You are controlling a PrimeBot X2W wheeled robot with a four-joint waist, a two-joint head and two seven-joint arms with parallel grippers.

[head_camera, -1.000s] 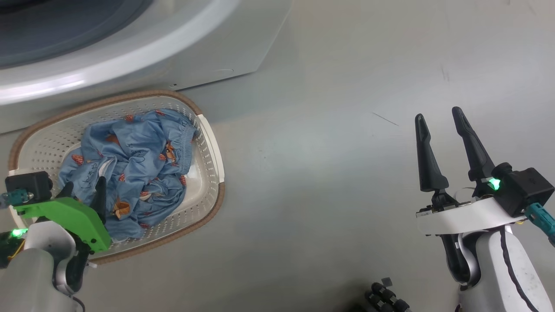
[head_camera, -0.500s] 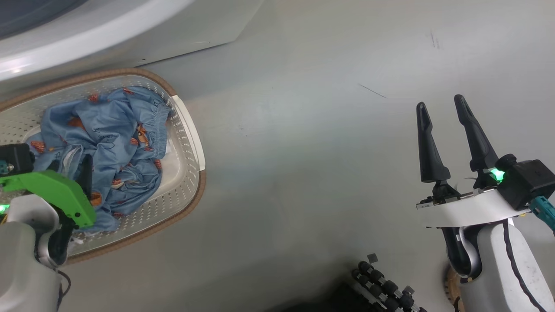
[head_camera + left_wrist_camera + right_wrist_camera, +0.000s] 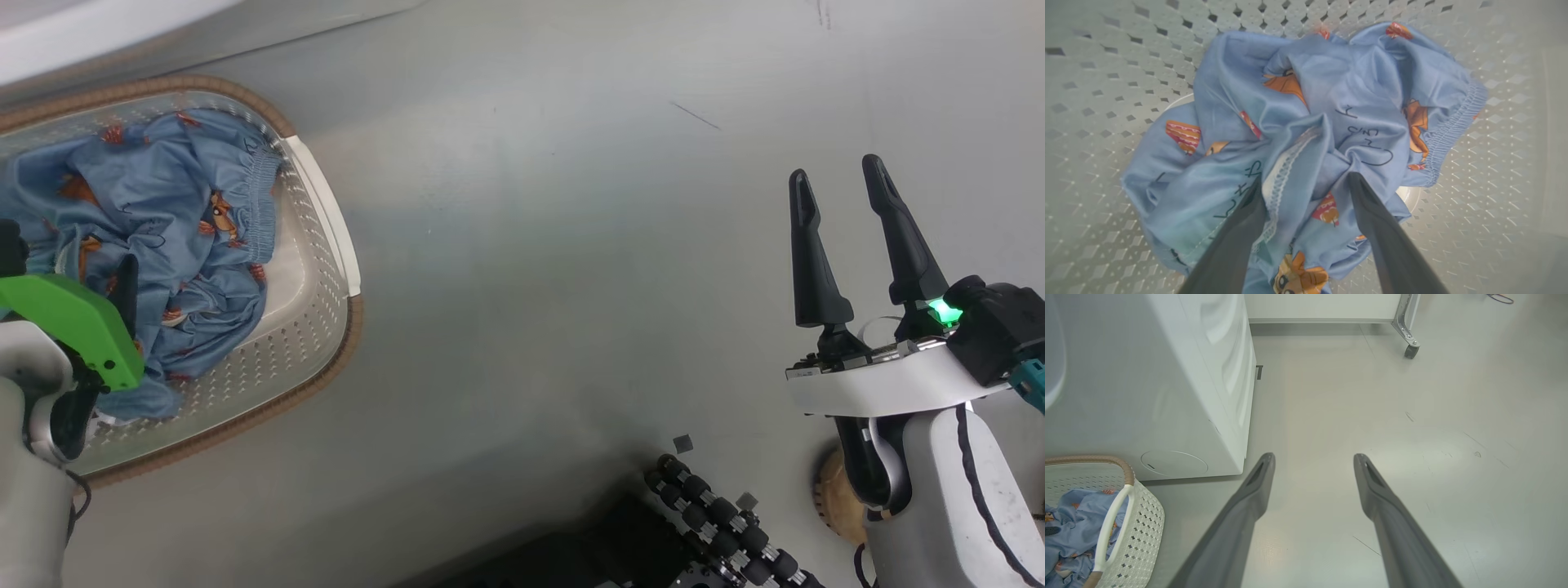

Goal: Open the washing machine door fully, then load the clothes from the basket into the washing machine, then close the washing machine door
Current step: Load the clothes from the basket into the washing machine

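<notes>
Inside the basket (image 3: 314,327), noted left tool (image 3: 1304,179) spread apart astride a fold of the clothes (image 3: 1310,81), open as a second ago, but lower now; right tool (image 3: 837,169) likewise apart, idle over floor (image 3: 531,245); expect grasp next.

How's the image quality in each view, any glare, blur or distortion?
Head view: slightly soft, with a pale sheen across the floor. Left wrist view: clothes sharp, the left hand's fingers blurred. Right wrist view: wide lens makes the washer lean.
</notes>
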